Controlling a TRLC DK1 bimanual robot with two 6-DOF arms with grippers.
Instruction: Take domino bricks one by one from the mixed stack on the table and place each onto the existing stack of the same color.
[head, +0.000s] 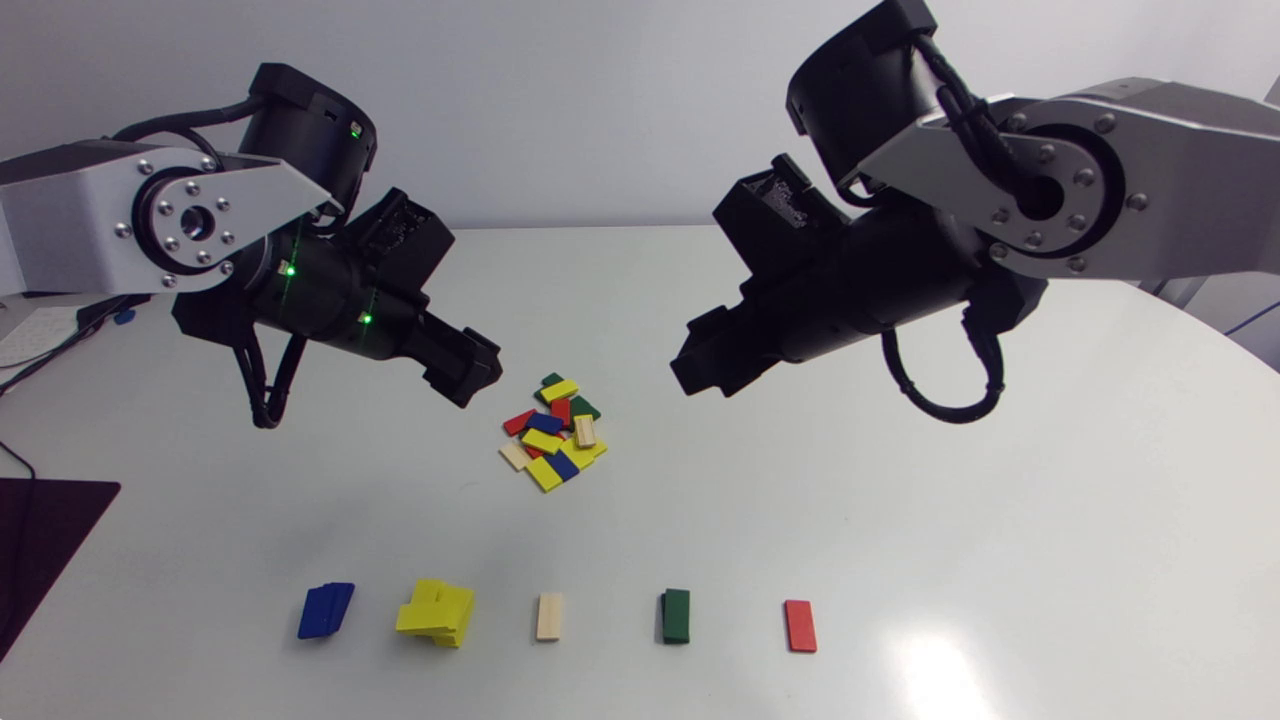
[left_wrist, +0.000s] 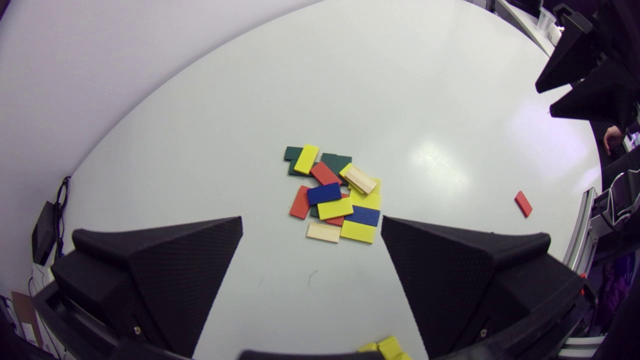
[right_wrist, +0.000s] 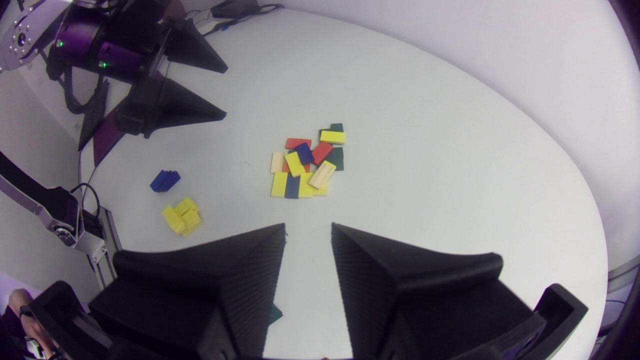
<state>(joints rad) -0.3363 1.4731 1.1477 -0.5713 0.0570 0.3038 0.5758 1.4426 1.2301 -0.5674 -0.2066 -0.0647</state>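
Five sorted groups lie in a row on the white table (head: 900, 500), all on the near side of the mixed pile (head: 553, 432) as the head view looks down. The blue stack (head: 326, 610) sits farthest to the pile's left, its bricks slightly fanned. The yellow stack (head: 437, 612) is next, still left of the pile, and untidy, with bricks skewed across one another. The pale wood brick (head: 549, 616) lies almost straight in front of the pile. The green stack (head: 676, 615) is a little to the pile's right, and the red brick (head: 800, 626), lying flat, is farthest right.

The mixed pile is a loose heap of yellow, red, blue, dark green and pale wood bricks. They overlap at odd angles, and one wood brick rests on top towards its right side.

The left gripper (left_wrist: 311, 222) hangs above the table just left of the pile, fingers spread wide and holding nothing. In its wrist view the pile lies just ahead of the fingertips.

The right gripper (right_wrist: 308, 226) hangs to the pile's right, somewhat farther off. Its fingers are parted by a narrower gap and are also empty, with the pile ahead of them.
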